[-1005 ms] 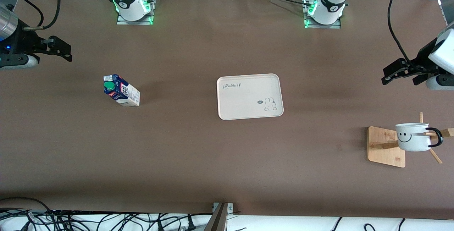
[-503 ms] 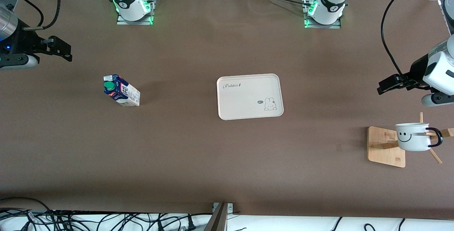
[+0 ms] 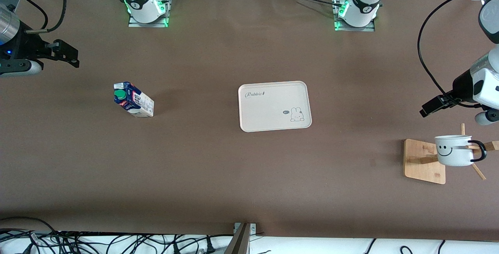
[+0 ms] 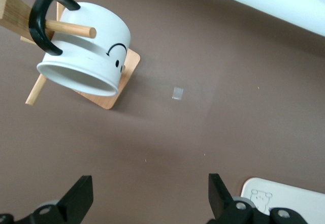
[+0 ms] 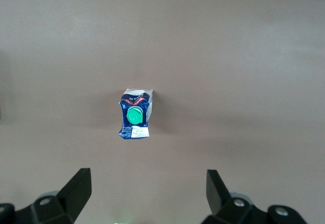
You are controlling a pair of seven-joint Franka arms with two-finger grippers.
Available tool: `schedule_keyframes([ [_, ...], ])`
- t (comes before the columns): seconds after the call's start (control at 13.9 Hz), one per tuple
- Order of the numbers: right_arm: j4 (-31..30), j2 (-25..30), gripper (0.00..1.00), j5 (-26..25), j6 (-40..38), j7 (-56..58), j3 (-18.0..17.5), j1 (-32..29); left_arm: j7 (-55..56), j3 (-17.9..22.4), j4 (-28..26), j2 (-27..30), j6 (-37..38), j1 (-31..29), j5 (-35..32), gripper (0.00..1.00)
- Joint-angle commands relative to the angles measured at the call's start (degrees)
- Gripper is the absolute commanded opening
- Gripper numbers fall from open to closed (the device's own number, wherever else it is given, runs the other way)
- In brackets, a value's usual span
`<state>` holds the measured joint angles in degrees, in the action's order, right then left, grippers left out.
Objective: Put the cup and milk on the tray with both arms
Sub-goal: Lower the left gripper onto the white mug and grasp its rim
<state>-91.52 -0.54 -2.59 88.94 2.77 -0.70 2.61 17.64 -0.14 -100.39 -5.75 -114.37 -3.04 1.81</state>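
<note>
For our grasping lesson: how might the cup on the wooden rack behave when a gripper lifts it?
The cup hangs by its loop handle on a rack peg, so it will probably swing or snag unless slid off along the peg. Its smooth, rigid-looking wall may be slippery. Open left gripper hovers nearby.

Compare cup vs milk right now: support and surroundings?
The cup hangs by its handle on a peg of a wooden rack, off the table; the milk stands directly on the table. The left hand is near the cup; the right hand stays well away from the milk. Neither is on the tray.
</note>
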Motion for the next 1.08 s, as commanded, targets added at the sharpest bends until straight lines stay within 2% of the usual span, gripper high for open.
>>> schedule_keyframes([
  [0.0,0.8,-0.1,1.00,-0.7,-0.6,-0.2,0.3,0.5,0.5,-0.4,-13.0,7.3,-12.4,-1.1,0.0,1.00],
  [0.29,0.8,-0.1,1.00,-0.7,-0.6,-0.2,0.3,0.5,-0.7,-0.6,-20.4,8.5,-23.9,-3.6,-0.3,1.00],
  [0.5,0.8,-0.1,1.00,-0.7,-0.5,-0.2,0.3,0.5,-0.6,-0.6,-24.8,7.2,-36.9,-4.5,-0.2,1.00],
  [1.01,0.8,-0.1,1.00,-0.7,-0.5,-0.2,0.2,0.6,-0.5,-0.7,-23.7,-1.5,-53.4,-6.0,0.6,1.00],
])
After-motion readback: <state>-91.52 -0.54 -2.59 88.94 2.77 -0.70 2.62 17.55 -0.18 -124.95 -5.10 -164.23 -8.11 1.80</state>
